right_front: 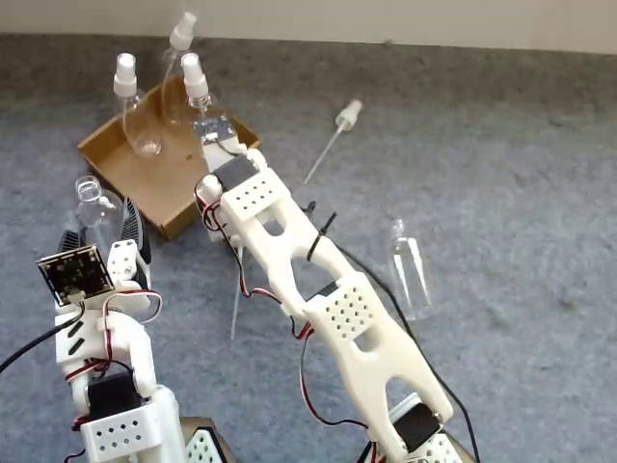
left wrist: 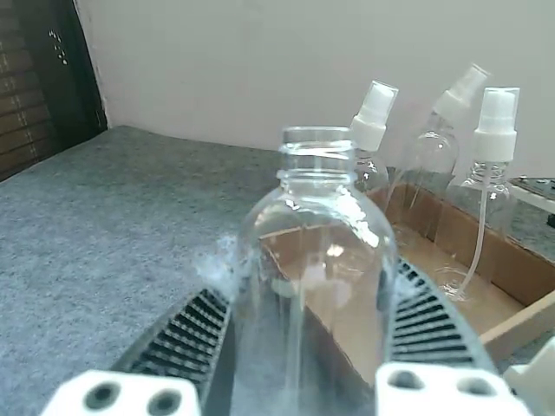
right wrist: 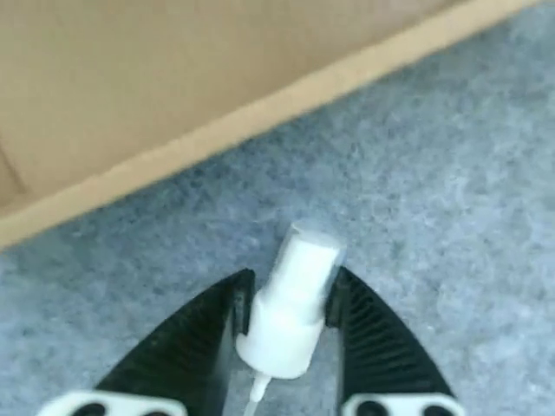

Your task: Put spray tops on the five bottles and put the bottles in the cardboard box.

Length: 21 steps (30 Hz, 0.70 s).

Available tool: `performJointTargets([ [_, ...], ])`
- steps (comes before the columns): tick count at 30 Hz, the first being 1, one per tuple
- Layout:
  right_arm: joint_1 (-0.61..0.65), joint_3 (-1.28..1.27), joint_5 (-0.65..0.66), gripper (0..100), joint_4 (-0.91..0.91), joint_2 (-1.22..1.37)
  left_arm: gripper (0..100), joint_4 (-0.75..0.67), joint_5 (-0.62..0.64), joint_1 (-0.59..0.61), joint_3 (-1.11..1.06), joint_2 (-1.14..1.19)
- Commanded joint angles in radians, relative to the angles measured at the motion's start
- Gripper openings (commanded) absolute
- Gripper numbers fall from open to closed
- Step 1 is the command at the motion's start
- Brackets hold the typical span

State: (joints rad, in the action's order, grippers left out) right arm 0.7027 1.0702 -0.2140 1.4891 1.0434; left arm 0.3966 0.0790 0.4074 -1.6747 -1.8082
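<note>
My left gripper (left wrist: 303, 316) is shut on a clear bottle (left wrist: 316, 251) that stands upright with an open neck; from above this bottle (right_front: 96, 204) is just left of the cardboard box (right_front: 120, 169). Three bottles with white spray tops (right_front: 125, 75) stand in the box. My right gripper (right wrist: 286, 290) is closing on a white spray top (right wrist: 290, 308) just outside the box wall (right wrist: 217, 130), its thin tube (right_front: 236, 294) hanging below. Another spray top (right_front: 347, 116) with its tube lies on the carpet. A topless bottle (right_front: 410, 270) lies on its side at the right.
Grey carpet (right_front: 501, 174) covers the whole table, with open carpet to the right of the lying bottle. The right arm (right_front: 318, 280) stretches diagonally across the middle, with its wires trailing beside it. A pale wall runs along the far edge.
</note>
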Motion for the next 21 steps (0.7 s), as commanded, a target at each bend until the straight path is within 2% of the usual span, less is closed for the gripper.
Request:
performJointTargets([
  [1, -0.027, 0.041, -0.003, 1.6, 0.022, -0.013, 3, -0.025, 0.006, -0.016, -0.013, -0.022],
  [7, -0.059, 0.059, -0.003, 0.5, 0.117, -0.030, 3, -0.025, 0.006, -0.018, -0.015, -0.022],
  [13, -0.120, 0.274, -0.003, 0.5, 0.268, -0.054, 3, -0.025, 0.006, -0.042, -0.019, -0.022],
  [21, -0.243, 0.585, -0.003, 0.5, 0.278, -0.056, 3, -0.023, 0.005, -0.130, -0.019, -0.022],
])
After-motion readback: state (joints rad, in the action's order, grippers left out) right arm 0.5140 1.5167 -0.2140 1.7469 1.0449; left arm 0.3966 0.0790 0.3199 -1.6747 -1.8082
